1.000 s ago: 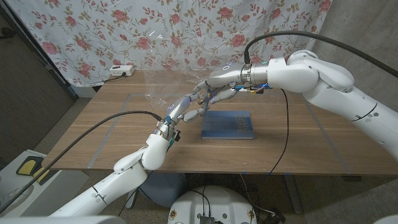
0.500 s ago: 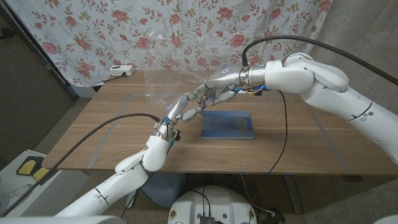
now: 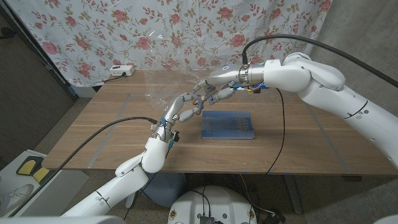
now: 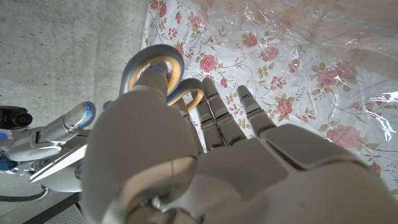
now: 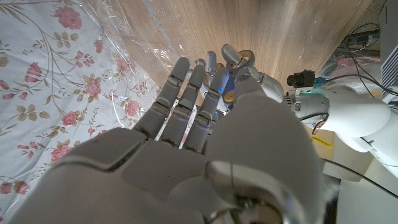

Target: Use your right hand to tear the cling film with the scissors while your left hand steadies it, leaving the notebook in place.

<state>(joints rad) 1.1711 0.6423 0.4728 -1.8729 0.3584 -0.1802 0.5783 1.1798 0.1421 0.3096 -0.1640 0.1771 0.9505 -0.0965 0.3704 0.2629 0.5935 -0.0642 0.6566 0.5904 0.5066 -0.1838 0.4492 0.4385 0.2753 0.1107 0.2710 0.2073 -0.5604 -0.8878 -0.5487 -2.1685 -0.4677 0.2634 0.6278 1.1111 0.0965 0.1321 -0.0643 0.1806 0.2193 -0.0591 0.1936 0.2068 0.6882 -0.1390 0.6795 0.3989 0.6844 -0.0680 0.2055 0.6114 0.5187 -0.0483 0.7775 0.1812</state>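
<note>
The clear cling film (image 3: 158,78) hangs crumpled above the table's back left, in front of the floral curtain; it also shows in the wrist views (image 4: 298,43) (image 5: 93,62). The blue notebook (image 3: 228,124) lies flat mid-table. My left hand (image 3: 183,106) is raised over the table with its fingers stretched toward my right hand (image 3: 217,81), and their fingertips meet just left of the notebook. The scissors' grey and yellow handle loops (image 4: 155,65) stick out at the thumb side of my left hand (image 4: 205,162), which seems to hold them. My right hand (image 5: 186,143) is part closed on the scissors (image 5: 239,57).
A white power strip (image 3: 121,70) lies at the table's back left edge. The floral curtain (image 3: 261,25) hangs close behind the table. Black cables trail from both arms over the tabletop. Bare wood (image 3: 298,146) shows to the right of the notebook.
My left hand has barely moved. The right hand has shifted slightly left, so the fingertips now overlap. The notebook has not moved.
</note>
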